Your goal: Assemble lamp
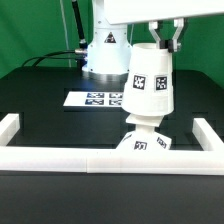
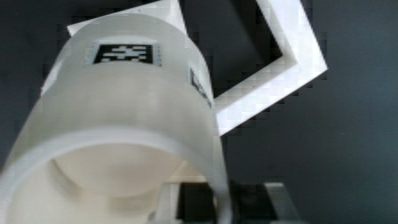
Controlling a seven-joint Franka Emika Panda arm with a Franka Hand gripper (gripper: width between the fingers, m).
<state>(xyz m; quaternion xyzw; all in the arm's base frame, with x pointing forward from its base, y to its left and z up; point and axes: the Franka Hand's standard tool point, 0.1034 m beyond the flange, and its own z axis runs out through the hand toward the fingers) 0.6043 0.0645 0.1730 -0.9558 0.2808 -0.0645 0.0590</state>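
Pincer (image 1: 166,38) grips shade (image 1: 150,84); wrist view shows bulb (image 1: 146,124)

A black tabletop (image 1: 40,110) is seen, bordered by long white rails (image 1: 100,162) along the near edge and both sides. The marker board (image 1: 95,99) lies flat on it farther back. Black cables (image 1: 55,55) are draped behind.
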